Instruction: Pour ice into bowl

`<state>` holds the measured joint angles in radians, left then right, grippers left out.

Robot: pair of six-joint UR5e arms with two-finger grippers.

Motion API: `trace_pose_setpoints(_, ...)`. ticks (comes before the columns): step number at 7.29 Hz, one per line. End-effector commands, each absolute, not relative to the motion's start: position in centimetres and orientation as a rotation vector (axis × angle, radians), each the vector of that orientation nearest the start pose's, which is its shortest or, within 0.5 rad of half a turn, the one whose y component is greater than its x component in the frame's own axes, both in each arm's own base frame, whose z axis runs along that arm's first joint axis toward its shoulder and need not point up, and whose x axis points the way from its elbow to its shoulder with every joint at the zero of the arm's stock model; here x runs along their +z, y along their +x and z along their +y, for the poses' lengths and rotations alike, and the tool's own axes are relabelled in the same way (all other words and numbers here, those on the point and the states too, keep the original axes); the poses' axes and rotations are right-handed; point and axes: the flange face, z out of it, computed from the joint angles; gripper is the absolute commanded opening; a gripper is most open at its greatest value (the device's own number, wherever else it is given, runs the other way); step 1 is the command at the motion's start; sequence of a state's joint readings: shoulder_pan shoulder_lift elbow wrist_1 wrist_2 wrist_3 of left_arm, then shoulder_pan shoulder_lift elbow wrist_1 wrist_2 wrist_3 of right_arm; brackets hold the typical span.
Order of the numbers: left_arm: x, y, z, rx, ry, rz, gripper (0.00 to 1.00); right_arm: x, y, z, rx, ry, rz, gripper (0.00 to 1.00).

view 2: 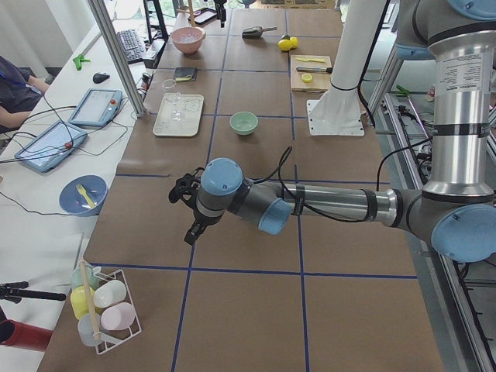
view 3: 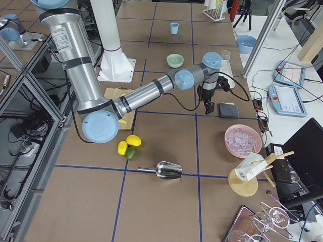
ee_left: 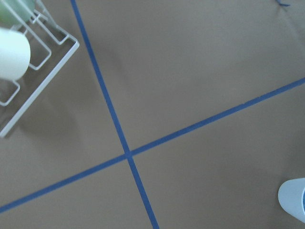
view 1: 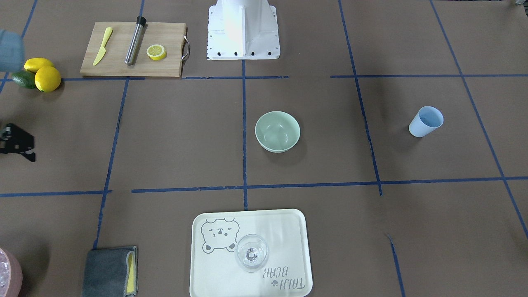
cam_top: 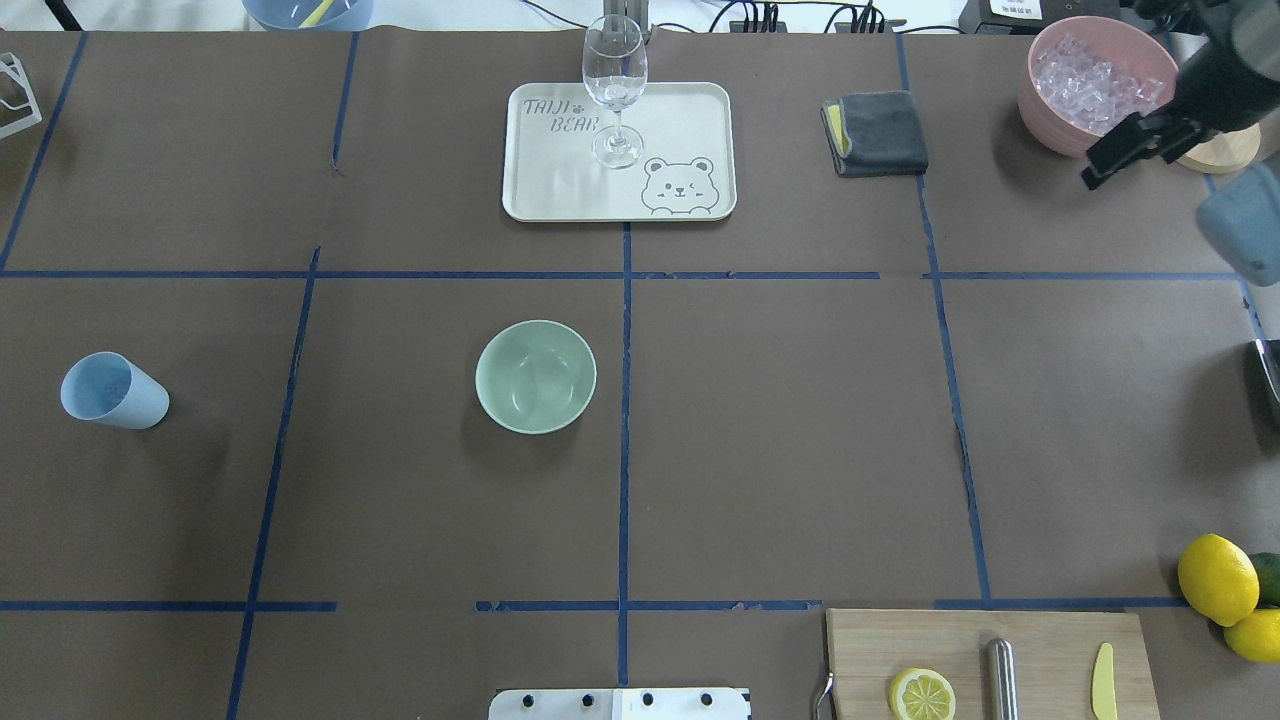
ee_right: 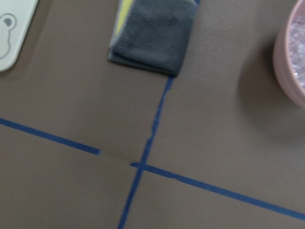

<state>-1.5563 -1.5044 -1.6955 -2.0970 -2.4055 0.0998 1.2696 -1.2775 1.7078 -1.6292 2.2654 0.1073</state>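
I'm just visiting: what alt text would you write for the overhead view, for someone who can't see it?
A pale green bowl sits apparently empty mid-table, while the ice lies in a pink container at the far right corner, with the right gripper near it. A wine glass stands on a bear-print tray.

Overhead and front-facing cameras look steeply down from opposite sides, sharing the round mint-green bowl (cam_top: 536, 377); wrist cameras face the brown tabletop (ee_left: 200, 71) closely.
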Motion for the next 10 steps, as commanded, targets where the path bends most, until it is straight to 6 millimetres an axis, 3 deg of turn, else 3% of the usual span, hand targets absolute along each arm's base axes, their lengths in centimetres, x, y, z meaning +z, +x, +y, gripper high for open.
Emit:
trace_pose_setpoints(1,53.0,-5.1,-48.1,0.421,0.847,0.778,1.00,53.0,-1.8,-57.5,-0.258,0.167,-0.724,1.00)
trace_pose_setpoints(2,51.7,-4.0,-47.5,0.328,0.870,0.849,1.00,55.0,0.7,-55.9,-0.224,0.153,-0.747,1.00)
trace_pose_setpoints(3,51.4,-0.2,-46.8,0.352,0.911,0.893,1.00,56.2,1.2,-54.9,-0.239,0.147,-0.751,1.00)
trace_pose_setpoints(5,50.4,5.2,-46.2,0.172,0.928,0.938,1.00,57.2,1.5,-53.9,-0.230,0.133,-0.751,1.00)
trace_pose_setpoints(6,50.4,7.7,-44.8,0.090,0.945,0.947,1.00,57.4,1.7,-53.0,-0.225,0.131,-0.757,1.00)
trace_pose_setpoints(8,52.6,11.8,-40.0,-0.067,1.012,0.946,1.00,58.1,2.2,-51.8,-0.214,0.124,-0.755,1.00)
trace_pose_setpoints(10,54.9,12.6,-35.7,-0.166,1.077,0.923,1.00,58.4,2.7,-51.5,-0.201,0.120,-0.756,1.00)
